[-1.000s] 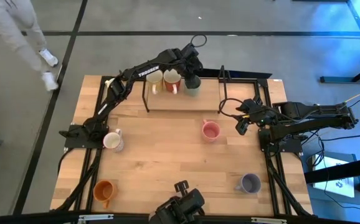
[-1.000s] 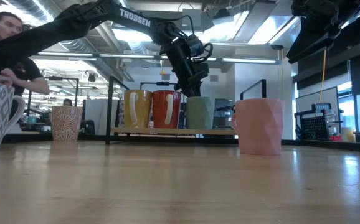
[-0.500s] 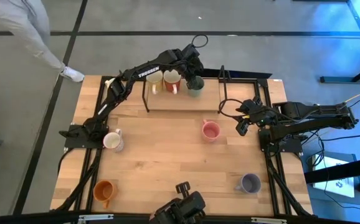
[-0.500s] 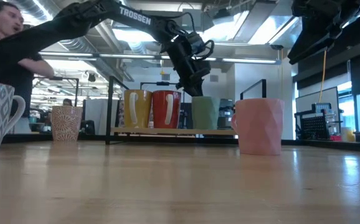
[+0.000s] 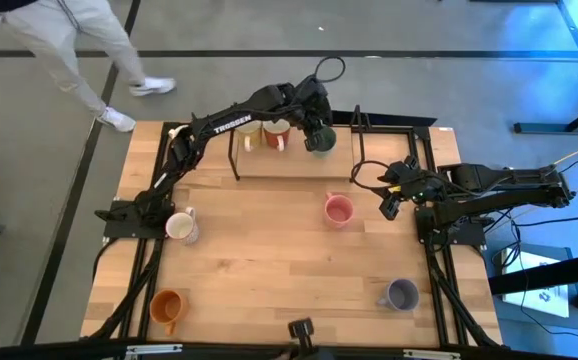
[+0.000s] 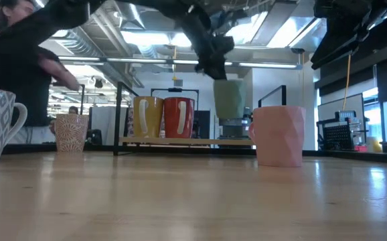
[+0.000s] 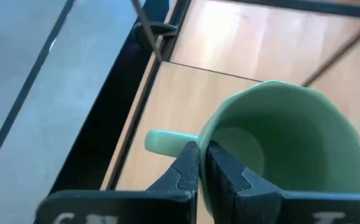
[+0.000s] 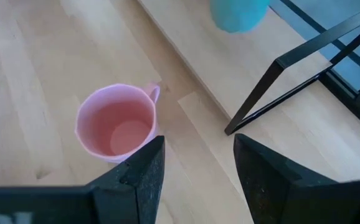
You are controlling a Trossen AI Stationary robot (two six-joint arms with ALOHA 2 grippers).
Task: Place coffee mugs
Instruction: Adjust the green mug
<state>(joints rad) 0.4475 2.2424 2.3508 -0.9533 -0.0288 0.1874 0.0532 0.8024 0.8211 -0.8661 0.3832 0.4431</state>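
Observation:
My left gripper (image 7: 203, 163) is shut on a green mug (image 5: 319, 140) (image 6: 229, 99), which hangs in the air above the raised wooden shelf (image 5: 289, 162) at the table's far edge. A cream-yellow mug (image 6: 147, 117) and a red mug (image 6: 178, 117) stand on that shelf. A pink mug (image 5: 338, 210) (image 8: 116, 129) stands upright on the table. My right gripper (image 8: 197, 168) is open and hovers to the right of the pink mug without touching it. My left gripper pinches the green mug's wall at the rim (image 7: 206, 134), right beside the handle (image 7: 164, 142). One finger is inside the mug and one outside. The fingers come from above, pointing down. The mug hangs upright below them, lifted clear of the shelf.
A white mug (image 5: 181, 225) stands near the table's left edge, an orange mug (image 5: 166, 305) at the near left and a purple-grey mug (image 5: 401, 294) at the near right. Black frame legs (image 8: 279, 87) carry the shelf. A person (image 5: 79, 50) walks past the far left corner.
My left gripper has risen, lifting the green mug off the shelf and carrying it slightly toward the table's right edge. The mug now hangs clear above the shelf. The person beyond the far left corner has walked on.

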